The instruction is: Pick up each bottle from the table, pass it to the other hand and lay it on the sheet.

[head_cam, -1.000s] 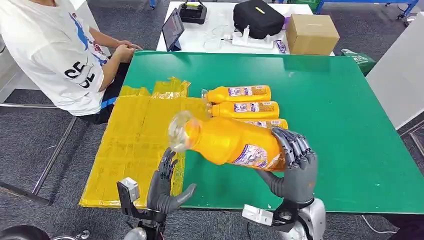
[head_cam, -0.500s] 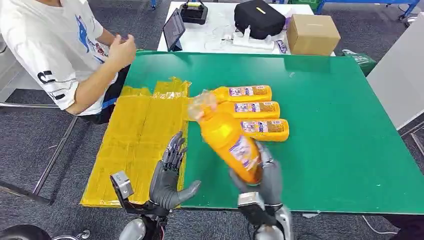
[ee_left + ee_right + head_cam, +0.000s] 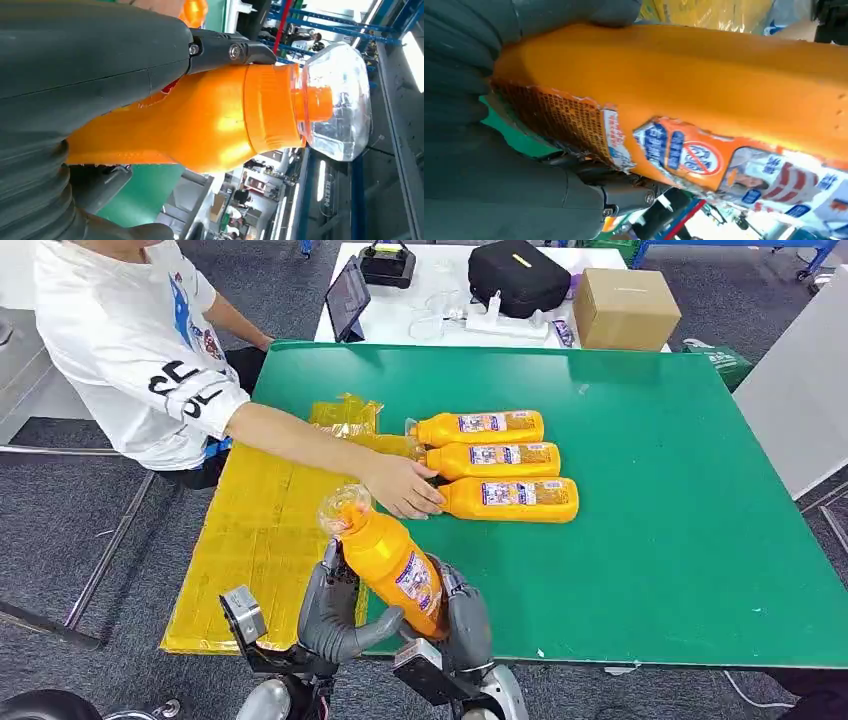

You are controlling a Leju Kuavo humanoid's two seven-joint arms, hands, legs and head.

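Right robot hand (image 3: pixel 468 615): dark fingers wrapped around the base of the held orange bottle (image 3: pixel 388 558).
Left robot hand (image 3: pixel 335 608): fingers and thumb open against the same bottle's side.
Held orange bottle: smooth plastic, torn label, clear domed cap (image 3: pixel 343 508); tilted above the surface's near edge.
Yellow sheet (image 3: pixel 262 530): crinkled plastic, beside the robot hands, hanging over the green surface (image 3: pixel 680 500).
Three orange bottles (image 3: pixel 495 458): lying side by side; a person's hand (image 3: pixel 403 485) touches the nearest.
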